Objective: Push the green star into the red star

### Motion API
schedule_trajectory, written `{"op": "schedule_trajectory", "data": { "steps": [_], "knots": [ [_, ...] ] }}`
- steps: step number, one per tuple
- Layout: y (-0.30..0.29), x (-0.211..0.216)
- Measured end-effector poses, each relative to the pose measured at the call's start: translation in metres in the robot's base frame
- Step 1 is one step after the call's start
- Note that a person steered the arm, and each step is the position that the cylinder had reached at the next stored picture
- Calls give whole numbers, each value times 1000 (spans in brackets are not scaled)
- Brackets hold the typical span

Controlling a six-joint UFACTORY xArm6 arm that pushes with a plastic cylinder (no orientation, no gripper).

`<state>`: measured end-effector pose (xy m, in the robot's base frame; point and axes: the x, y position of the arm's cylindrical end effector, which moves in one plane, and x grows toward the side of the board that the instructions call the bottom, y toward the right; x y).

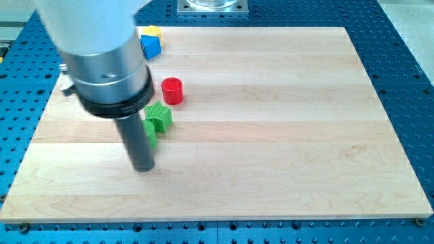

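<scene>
My tip (143,167), a bare rod with nothing to open or close, is resting on the wooden board (271,135) just below a green block (150,135). The green star (159,116) is sitting just above and right of it. Farther up are lying a red cylinder (172,90), then a blue block (150,46) and a yellow block (150,31).

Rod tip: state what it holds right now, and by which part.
Nothing is held. I have no gripper; my tip only pushes. It rests on the board, just below the green block that the rod partly hides. Contact cannot be told.
</scene>
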<state>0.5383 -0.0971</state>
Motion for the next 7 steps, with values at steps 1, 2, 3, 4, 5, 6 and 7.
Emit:
{"op": "schedule_trajectory", "data": {
  "steps": [1,2,3,4,5,6,7],
  "knots": [
    [14,-20],
    [9,-31],
    [15,-64],
    [54,-65],
    [94,-70],
    [52,-93],
    [-10,-98]
  ]
}}
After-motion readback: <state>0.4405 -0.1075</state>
